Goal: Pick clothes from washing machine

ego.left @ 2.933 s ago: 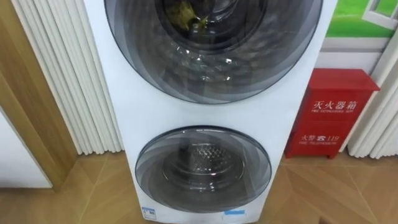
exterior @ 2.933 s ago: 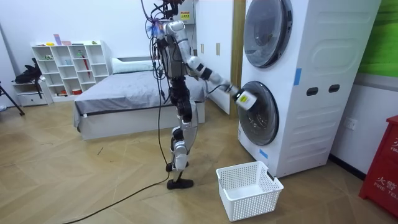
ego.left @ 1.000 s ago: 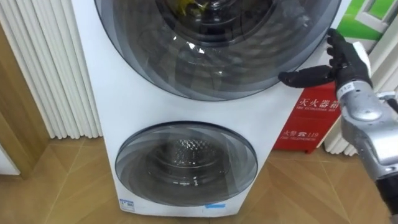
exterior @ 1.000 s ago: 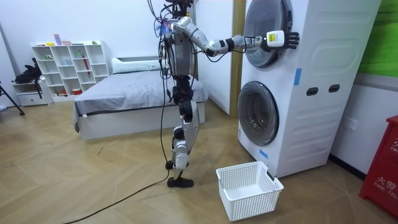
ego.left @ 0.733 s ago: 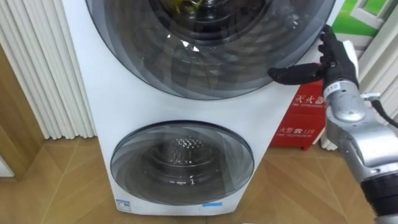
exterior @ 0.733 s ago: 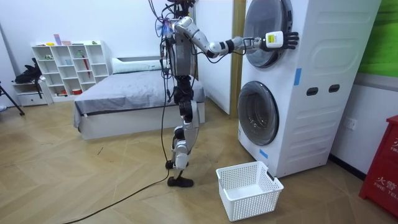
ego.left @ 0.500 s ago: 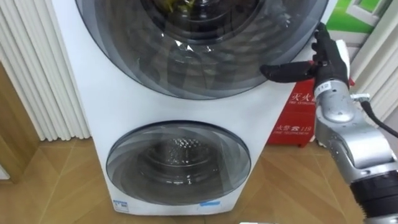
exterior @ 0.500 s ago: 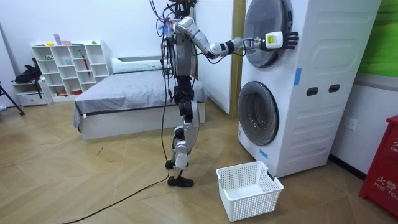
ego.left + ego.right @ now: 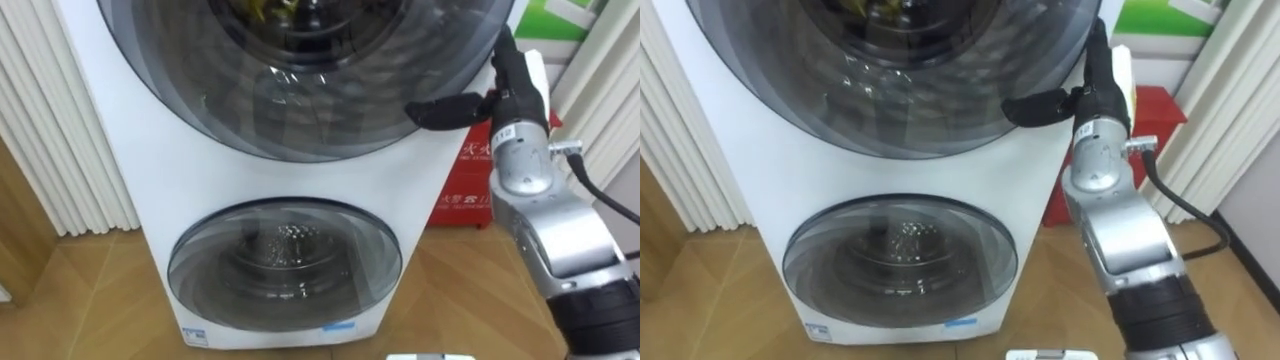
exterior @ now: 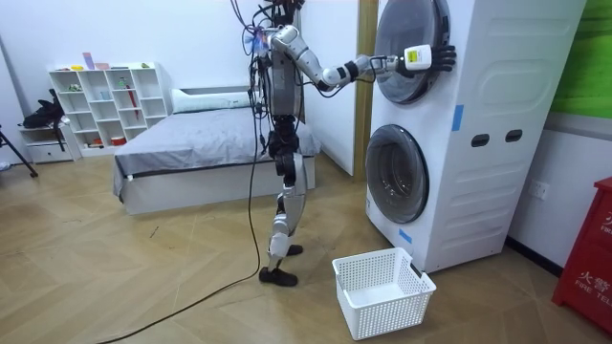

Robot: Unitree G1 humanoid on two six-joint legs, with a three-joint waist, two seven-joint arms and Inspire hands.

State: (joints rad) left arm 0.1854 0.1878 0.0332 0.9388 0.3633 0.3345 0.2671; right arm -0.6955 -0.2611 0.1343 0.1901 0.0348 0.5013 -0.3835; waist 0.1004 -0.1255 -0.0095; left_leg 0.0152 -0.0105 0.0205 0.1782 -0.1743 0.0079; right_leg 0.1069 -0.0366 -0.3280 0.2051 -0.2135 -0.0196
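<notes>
A yellow-green bundle of clothes lies inside the upper drum of the stacked washing machine, seen through the closed glass upper door. The right hand rests at that door's right rim, fingers straight and pointing up, its dark thumb stretched sideways onto the rim; it grips nothing. Below on the machine, the lower door is closed too. A red fire-extinguisher box stands just right of the machine, and a white laundry basket sits on the floor before its base. The robot stands upright facing the machine's front, right arm raised.
</notes>
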